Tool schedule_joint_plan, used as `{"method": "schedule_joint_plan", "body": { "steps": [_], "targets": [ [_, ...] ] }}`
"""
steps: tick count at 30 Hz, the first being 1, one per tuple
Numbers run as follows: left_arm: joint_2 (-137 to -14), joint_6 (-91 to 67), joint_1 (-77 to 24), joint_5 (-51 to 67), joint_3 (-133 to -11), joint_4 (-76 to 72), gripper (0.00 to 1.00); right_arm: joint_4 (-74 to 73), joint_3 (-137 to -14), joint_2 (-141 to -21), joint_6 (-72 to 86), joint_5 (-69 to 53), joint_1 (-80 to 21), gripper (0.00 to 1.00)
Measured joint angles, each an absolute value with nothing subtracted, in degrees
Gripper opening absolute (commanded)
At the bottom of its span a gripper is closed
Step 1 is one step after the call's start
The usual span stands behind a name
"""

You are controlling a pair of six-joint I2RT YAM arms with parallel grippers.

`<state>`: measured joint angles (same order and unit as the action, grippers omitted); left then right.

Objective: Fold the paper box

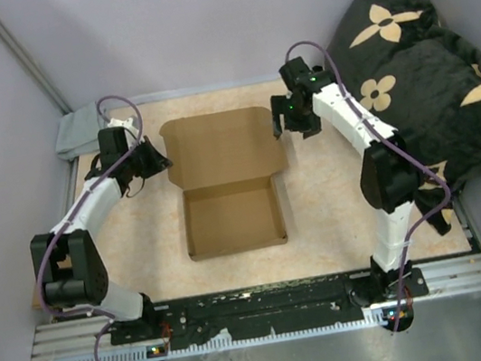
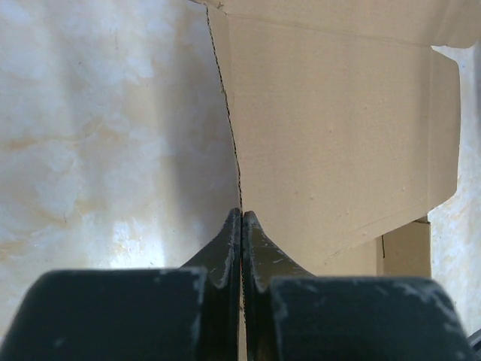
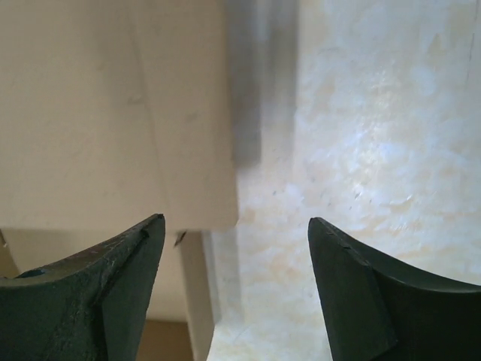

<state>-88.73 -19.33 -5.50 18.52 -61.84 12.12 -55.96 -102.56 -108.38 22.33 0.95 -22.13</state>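
Top external view puts the plain brown corrugated paper box (image 1: 222, 151) in the middle of the pale marbled table (image 1: 328, 212), between my two arms. Its tray half sits on the near side with low walls standing up. Its lid panel stands open, raised off the table, on the far side, with small rounded flaps at its left and right corners.

My left gripper (image 1: 157, 162) is at the lid's left edge. In the left wrist view its two dark fingers (image 2: 225, 248) are pressed fully together with no gap, and their tips meet right at the serrated cardboard edge. I cannot tell whether any cardboard is pinched between them.

My right gripper (image 1: 286, 118) is at the lid's far right corner. In the right wrist view its fingers (image 3: 128, 263) stand wide apart with part of the lid and bare table between them, and the lid's right edge lies just past my left-hand finger.

A grey folded cloth (image 1: 77, 133) lies at the far left corner of the table. A black cushion with cream flower shapes (image 1: 412, 52) rests off the right side.
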Motion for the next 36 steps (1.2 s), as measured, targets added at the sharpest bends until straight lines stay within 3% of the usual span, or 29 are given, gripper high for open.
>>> {"method": "schedule_joint_plan", "body": {
  "steps": [12,20,28,36],
  "targets": [
    [-84.58,-19.16,-5.50,21.10,-57.14,5.37,0.00,-50.09,-109.10,-124.42,16.69,-13.19,-17.26,0.72],
    [-84.31,-19.11,-5.50,21.32,-56.64,4.08,0.00,-50.76,-119.39,-128.14,13.58,-16.27,-17.34,0.45],
    [-83.79,-18.76,-5.65,21.02,-56.29,4.08,0.00,-53.74,-119.59,-128.09,12.08,-16.51,-18.26,0.40],
    [-81.23,-17.04,-7.27,20.84,-55.40,3.40,0.00,-60.99,-130.72,-129.73,11.00,-13.17,-21.37,0.17]
  ]
}}
